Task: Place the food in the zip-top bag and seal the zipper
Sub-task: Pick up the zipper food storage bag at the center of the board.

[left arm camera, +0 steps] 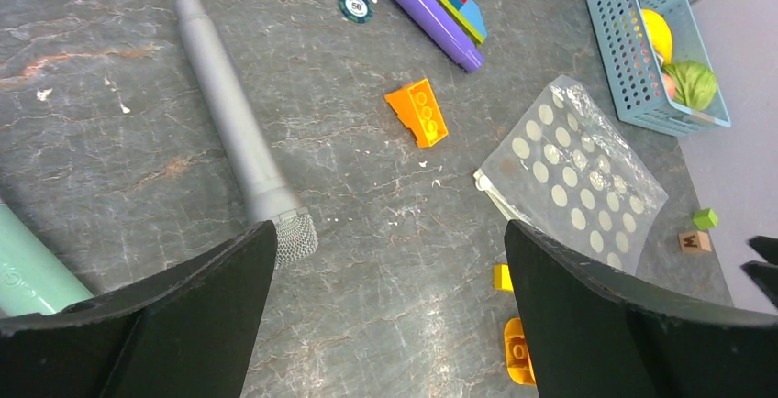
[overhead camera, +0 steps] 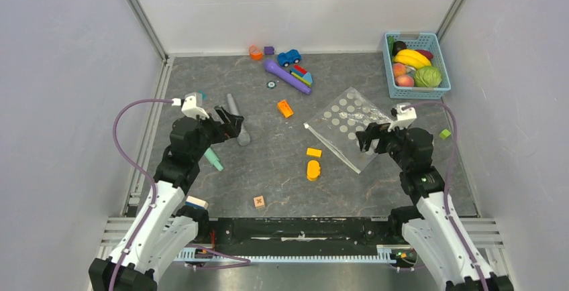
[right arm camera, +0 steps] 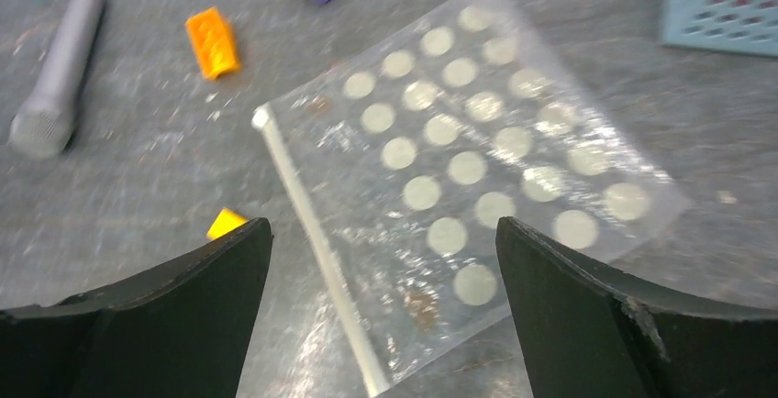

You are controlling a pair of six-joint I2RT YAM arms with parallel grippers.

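The clear polka-dot zip-top bag (overhead camera: 349, 127) (left arm camera: 573, 173) (right arm camera: 468, 150) lies flat on the table right of centre. Its whitish zipper (right arm camera: 316, 237) (overhead camera: 332, 147) runs along its near-left edge. The food (overhead camera: 416, 66) (left arm camera: 683, 77), a yellow banana bunch, green cabbage and pink peaches, sits in the light blue basket (overhead camera: 392, 90) at the back right. My right gripper (overhead camera: 370, 137) (right arm camera: 383, 306) hovers open over the bag's near end, the zipper showing between its fingers. My left gripper (overhead camera: 231, 123) (left arm camera: 390, 315) is open at the left, above bare table beside a grey microphone (left arm camera: 234, 132).
Orange and yellow blocks (overhead camera: 313, 163) lie between the arms, another orange block (overhead camera: 285, 108) further back. A purple tube (overhead camera: 287, 76), blue toy car (overhead camera: 289, 57) and coloured blocks sit at the back. A teal cylinder (overhead camera: 213, 159) lies under the left arm. A green cube (overhead camera: 445, 133) is right.
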